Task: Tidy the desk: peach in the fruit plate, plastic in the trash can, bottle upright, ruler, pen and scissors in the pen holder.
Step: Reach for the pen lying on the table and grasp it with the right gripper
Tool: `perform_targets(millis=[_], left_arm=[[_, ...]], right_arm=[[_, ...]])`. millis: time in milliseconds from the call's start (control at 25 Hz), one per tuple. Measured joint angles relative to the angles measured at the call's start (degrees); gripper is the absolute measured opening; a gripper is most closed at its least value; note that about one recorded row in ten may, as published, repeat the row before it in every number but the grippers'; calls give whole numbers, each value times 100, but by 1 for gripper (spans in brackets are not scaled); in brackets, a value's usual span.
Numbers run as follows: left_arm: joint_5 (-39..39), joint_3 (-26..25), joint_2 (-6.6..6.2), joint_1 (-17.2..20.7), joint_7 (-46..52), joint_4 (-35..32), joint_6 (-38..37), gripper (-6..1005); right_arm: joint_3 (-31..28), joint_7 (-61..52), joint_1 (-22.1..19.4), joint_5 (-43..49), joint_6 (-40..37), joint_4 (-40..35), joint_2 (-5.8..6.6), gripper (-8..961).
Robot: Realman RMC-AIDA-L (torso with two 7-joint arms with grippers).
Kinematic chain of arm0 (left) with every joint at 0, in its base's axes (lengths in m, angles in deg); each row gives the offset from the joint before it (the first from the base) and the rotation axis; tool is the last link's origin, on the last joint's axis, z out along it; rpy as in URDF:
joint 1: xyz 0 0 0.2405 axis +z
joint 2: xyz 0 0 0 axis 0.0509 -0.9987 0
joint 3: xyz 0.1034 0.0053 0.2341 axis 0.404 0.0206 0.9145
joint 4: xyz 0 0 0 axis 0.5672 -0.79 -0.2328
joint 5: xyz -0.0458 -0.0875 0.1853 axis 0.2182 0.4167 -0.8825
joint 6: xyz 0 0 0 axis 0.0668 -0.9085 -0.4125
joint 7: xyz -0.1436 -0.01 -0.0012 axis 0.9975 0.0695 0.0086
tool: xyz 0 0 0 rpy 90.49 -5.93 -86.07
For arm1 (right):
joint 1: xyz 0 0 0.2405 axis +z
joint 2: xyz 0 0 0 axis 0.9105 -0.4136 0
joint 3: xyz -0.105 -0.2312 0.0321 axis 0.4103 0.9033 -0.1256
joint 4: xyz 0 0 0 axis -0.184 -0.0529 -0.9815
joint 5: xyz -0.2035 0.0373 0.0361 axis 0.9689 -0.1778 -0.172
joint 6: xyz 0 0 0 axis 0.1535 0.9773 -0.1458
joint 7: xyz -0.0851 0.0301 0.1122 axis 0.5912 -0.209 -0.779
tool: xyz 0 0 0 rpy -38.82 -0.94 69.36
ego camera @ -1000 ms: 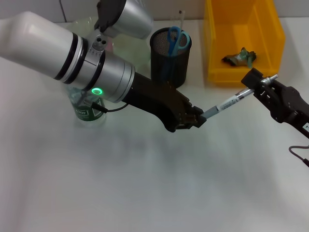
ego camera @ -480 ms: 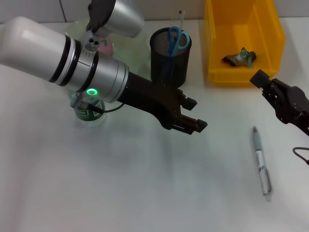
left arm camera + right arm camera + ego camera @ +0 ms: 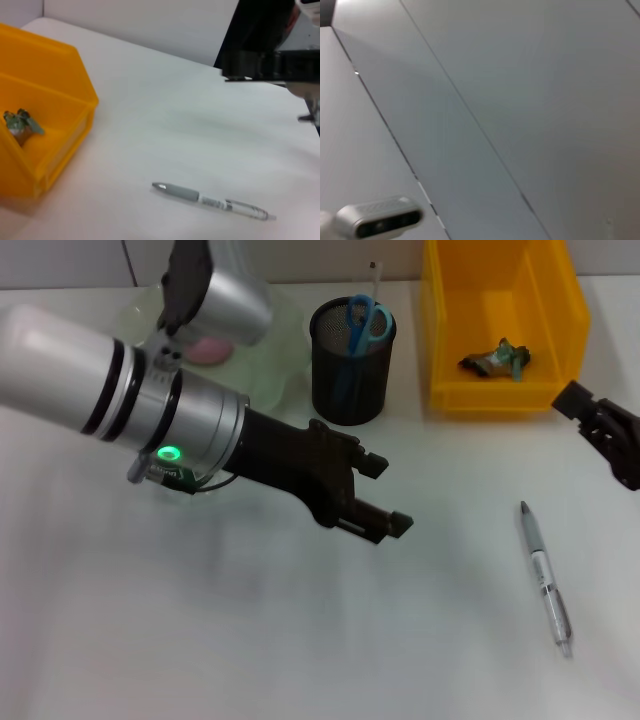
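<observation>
The grey pen [image 3: 545, 578] lies loose on the white table at the right; it also shows in the left wrist view [image 3: 210, 200]. My left gripper [image 3: 390, 493] is open and empty over the middle of the table, left of the pen. My right gripper [image 3: 600, 430] is at the right edge, empty, above and beyond the pen. The black mesh pen holder [image 3: 350, 365] holds blue scissors [image 3: 366, 320] and a clear ruler [image 3: 377, 278]. The pink peach [image 3: 205, 348] lies in the clear fruit plate [image 3: 270, 360]. The green bottle [image 3: 170, 475] is mostly hidden behind my left arm.
The yellow bin [image 3: 500, 390] stands at the back right with a crumpled plastic wrapper [image 3: 497, 358] in it; the bin [image 3: 75, 100] and the wrapper [image 3: 20, 125] also show in the left wrist view. The right wrist view shows wall and a grey camera unit.
The pen, held between both grippers a second ago, has dropped onto the table at the right. My left gripper has opened and pulled back left; my right gripper has drawn off to the right.
</observation>
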Motion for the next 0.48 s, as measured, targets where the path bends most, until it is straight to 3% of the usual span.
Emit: perform_targets(millis=[200, 480], left_arm=[[377, -62, -7, 455, -1064, -33, -417, 794], [499, -48, 4, 775, -1894, 75, -647, 794]], right_arm=[[44, -624, -102, 31, -111, -797, 8, 102], [620, -2388, -65, 151, -183, -2649, 43, 349]])
